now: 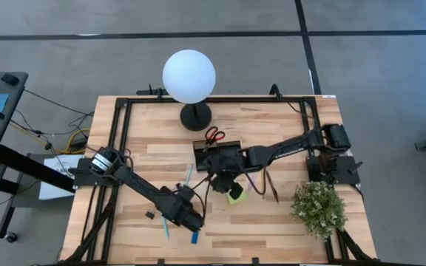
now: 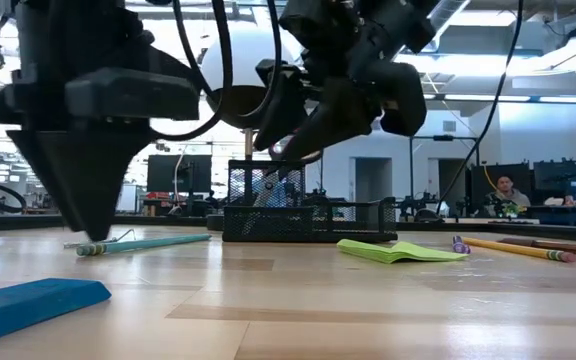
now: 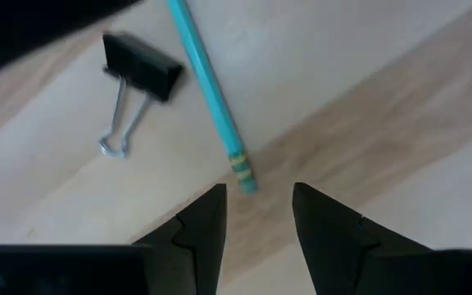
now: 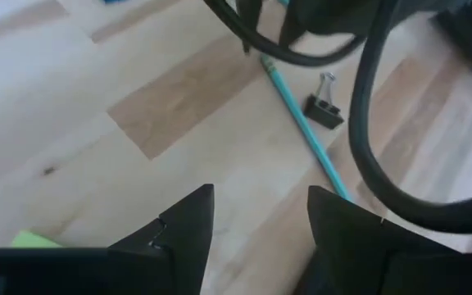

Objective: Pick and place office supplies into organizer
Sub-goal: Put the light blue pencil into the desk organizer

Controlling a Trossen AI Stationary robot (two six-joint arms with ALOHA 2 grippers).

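Note:
My left gripper [image 3: 259, 205] is open and points down close over the table [image 1: 272, 222]. The eraser end of a light-blue pencil [image 3: 213, 90] lies just ahead of its fingertips, with a black clip [image 3: 142, 70] beside it. A blue eraser [image 2: 28, 300] lies near the front edge. My right gripper [image 4: 260, 205] is open and empty, slanting down in front of the black organizer [image 1: 217, 154]. The lime-green sticky pad [image 1: 235, 194] lies below it. Red-handled scissors [image 1: 214, 134] lie at the organizer's far side.
A white globe lamp [image 1: 189, 76] on a round black base stands at the far edge. A potted plant [image 1: 319, 208] stands at the near right. Loose pencils [image 1: 266, 185] lie right of the sticky pad, and a second light-blue pencil [image 1: 188, 176] left of the organizer.

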